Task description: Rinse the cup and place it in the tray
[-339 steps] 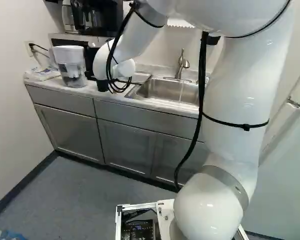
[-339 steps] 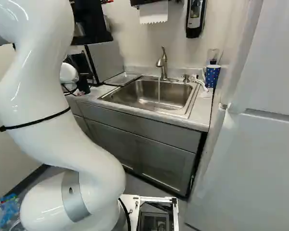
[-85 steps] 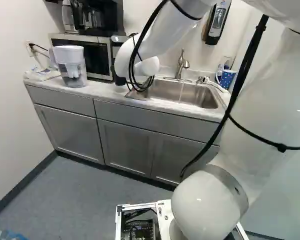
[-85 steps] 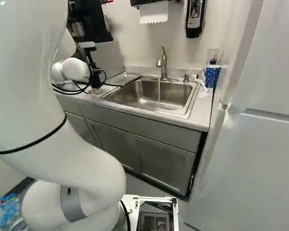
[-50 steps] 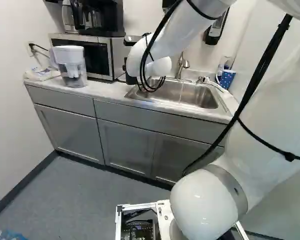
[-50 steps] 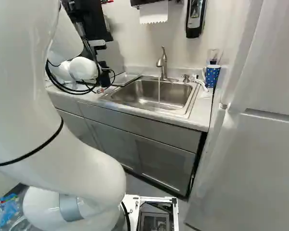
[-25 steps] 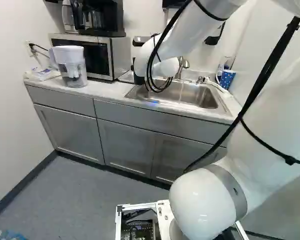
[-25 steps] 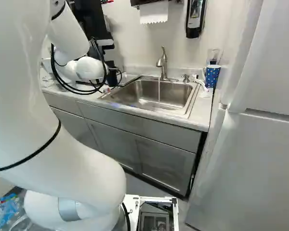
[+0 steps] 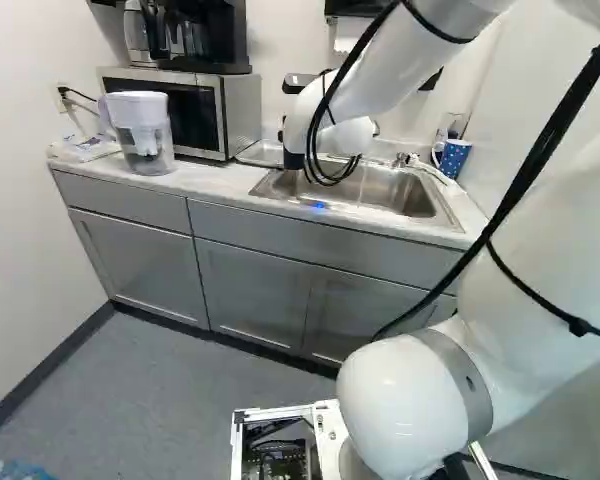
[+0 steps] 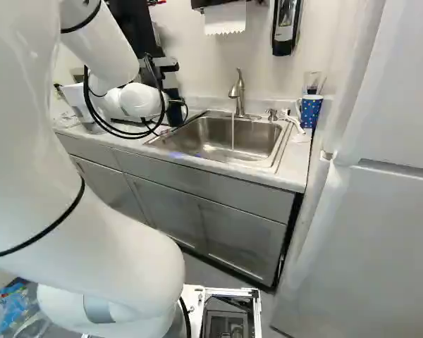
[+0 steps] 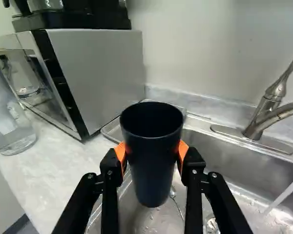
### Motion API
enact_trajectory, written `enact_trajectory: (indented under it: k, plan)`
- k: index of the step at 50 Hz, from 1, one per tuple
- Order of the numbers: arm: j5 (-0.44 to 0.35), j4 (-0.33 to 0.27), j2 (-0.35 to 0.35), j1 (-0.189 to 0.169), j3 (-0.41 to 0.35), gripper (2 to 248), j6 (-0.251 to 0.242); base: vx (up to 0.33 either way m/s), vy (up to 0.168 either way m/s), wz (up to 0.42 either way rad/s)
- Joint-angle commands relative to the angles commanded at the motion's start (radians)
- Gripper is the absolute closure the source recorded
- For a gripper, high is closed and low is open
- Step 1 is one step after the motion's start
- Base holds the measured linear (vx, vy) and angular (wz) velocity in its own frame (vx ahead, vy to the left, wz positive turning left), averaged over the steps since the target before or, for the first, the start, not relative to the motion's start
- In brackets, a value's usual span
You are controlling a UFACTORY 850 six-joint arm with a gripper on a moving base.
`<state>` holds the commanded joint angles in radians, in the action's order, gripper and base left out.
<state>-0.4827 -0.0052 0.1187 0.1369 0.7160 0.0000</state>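
Observation:
In the right base view my gripper [image 10: 174, 105] is mostly hidden behind the white wrist, near the sink's left end. The wrist view shows the gripper [image 11: 152, 155] shut on a dark blue cup [image 11: 153, 161], orange pads against both its sides. The cup's mouth faces up, and its base hangs above the left side of the sink [image 10: 204, 144]. Water runs from the faucet [image 11: 268, 117] in a thin stream [image 10: 233, 134], apart from the cup. A metal tray [image 11: 112, 129] lies between microwave and sink, partly hidden behind the cup.
Left of the tray stand the microwave [image 9: 195, 115] and a water pitcher [image 9: 145, 130]. A blue spotted cup [image 10: 310, 111] is on the counter right of the sink. The refrigerator [image 10: 381, 211] stands at the right; a soap dispenser [image 10: 285, 27] hangs on the wall.
The arm has swung right along the counter, bringing the wrist from beside the pitcher to the sink's left end. A blue light spot now shows at the sink's front edge. The base has stayed still.

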Motion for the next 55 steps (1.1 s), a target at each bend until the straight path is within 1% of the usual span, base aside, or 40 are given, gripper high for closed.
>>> enact_trajectory:
  k: [12,28,55]
  plan:
    - [0.0,0.0,-0.004,-0.038,0.003,128,0.0,0.0,0.0,0.0]
    - [-0.009,0.0,-0.038,-0.089,0.006,128,0.0,0.0,0.0,0.0]
    - [-0.016,0.0,-0.083,-0.174,-0.011,128,0.0,0.0,0.0,0.0]
